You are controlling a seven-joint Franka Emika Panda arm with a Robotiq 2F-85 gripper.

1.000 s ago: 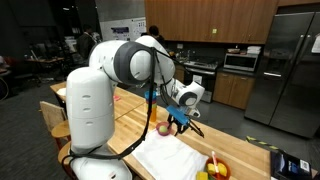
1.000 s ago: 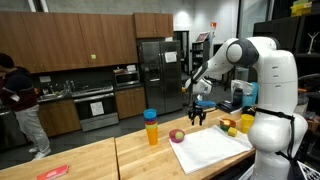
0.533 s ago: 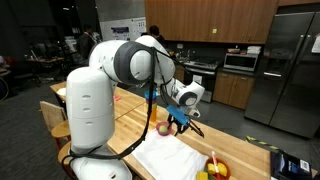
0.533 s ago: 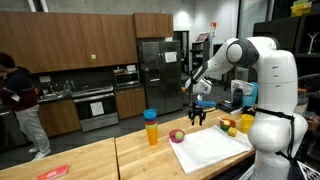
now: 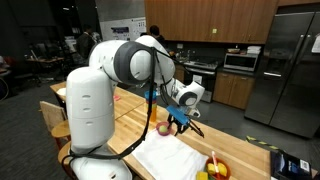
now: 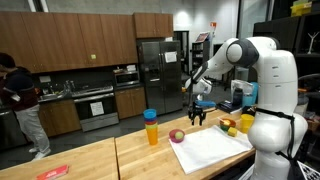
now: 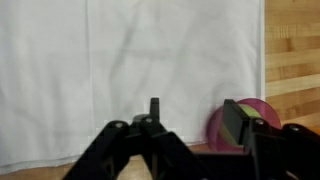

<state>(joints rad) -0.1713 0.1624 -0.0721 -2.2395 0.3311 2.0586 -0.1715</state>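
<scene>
My gripper (image 7: 196, 118) hangs a little above the wooden table (image 7: 290, 50), open, with white cloth (image 7: 130, 60) and part of the pink dish showing between its two fingers. A round pink dish with something yellow-green inside (image 7: 264, 113) lies over the cloth's corner, partly hidden behind one finger (image 7: 238, 122). In both exterior views the gripper (image 5: 180, 122) (image 6: 196, 117) hovers over the cloth's far edge (image 5: 168, 158) (image 6: 210, 148), close above the pink dish (image 5: 163, 127) (image 6: 177, 135), apart from it.
An orange cup with a blue cup stacked on top (image 6: 151, 127) stands on the table beyond the pink dish. A bowl of toy fruit (image 5: 215, 170) (image 6: 230, 126) sits beside the cloth. A person (image 6: 20, 100) stands by the kitchen counter behind.
</scene>
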